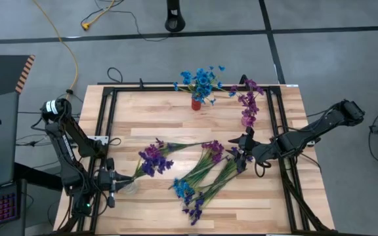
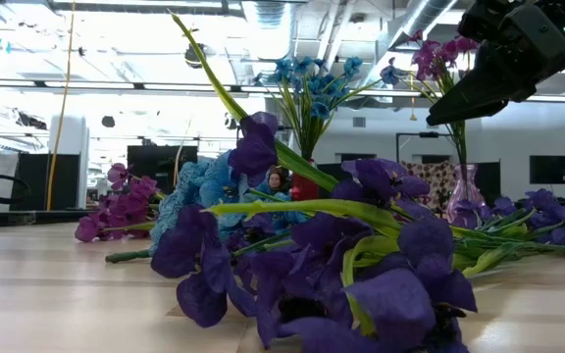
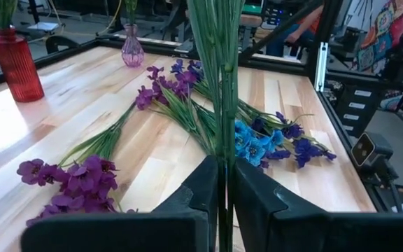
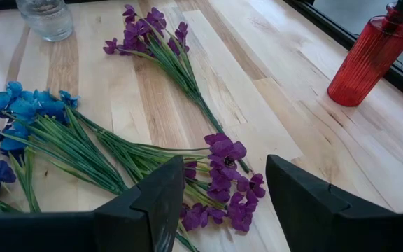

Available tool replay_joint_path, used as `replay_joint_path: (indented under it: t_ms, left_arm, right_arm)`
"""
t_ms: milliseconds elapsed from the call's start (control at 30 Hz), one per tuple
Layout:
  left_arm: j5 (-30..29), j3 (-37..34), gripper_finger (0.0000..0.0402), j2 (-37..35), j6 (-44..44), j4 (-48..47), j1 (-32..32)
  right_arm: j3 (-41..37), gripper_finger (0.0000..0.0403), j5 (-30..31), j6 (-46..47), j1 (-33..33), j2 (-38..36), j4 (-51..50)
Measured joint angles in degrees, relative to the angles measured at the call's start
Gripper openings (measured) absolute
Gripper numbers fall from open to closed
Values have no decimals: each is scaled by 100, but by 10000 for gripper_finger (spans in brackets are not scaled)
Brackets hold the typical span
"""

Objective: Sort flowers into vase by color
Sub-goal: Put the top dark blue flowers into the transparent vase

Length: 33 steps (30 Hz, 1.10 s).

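Observation:
My left gripper [image 1: 115, 187] [image 3: 224, 171] is at the near left, beside a clear glass vase [image 1: 129, 187], and is shut on thin green flower stems [image 3: 221, 63]. Their blossoms are out of the wrist view. Violet-purple flowers [image 1: 152, 159] lie on the table next to it. More flowers [image 1: 205, 172], blue, magenta and dark violet, lie in a loose heap mid-table. My right gripper [image 1: 243, 153] [image 4: 226, 168] hangs open above the magenta blossoms [image 4: 224, 150] at the heap's right end. A red vase [image 1: 196, 103] holds blue flowers. A pink vase [image 1: 247, 120] holds magenta ones. My left gripper pinches a small bundle of green stems [image 3: 223, 150] between its two fingers. The fingers come nearly level from the table's left side and lie across the stems. The stems stand upright and rise out of the wrist view. Their lower end is hidden behind the fingers.
A black metal frame [image 1: 107, 118] runs around the wooden tabletop. The red and pink vases stand near the far edge. Bare wood lies between the red vase and the heap [image 1: 156, 121] and at the near right [image 1: 268, 203]. Cables lie on the floor beyond.

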Motion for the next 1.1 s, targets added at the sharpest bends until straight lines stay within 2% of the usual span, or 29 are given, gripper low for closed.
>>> replay_joint_path:
  t_ms: [367, 500, 933, 1100]
  left_arm:
    - [149, 0, 85, 0, -15, 0, 0]
    - [305, 0, 87, 0, -13, -1, 0]
    - [209, 0, 87, -2, -35, 0, 22]
    - [202, 0, 99, -7, -342, 0, 131]
  right_arm:
    - [0, 230, 0, 1, 0, 1, 1]
    - [0, 230, 2, 1, 0, -1, 1]
    - [0, 230, 0, 1, 0, 1, 1]
    - [0, 230, 0, 1, 0, -1, -1]
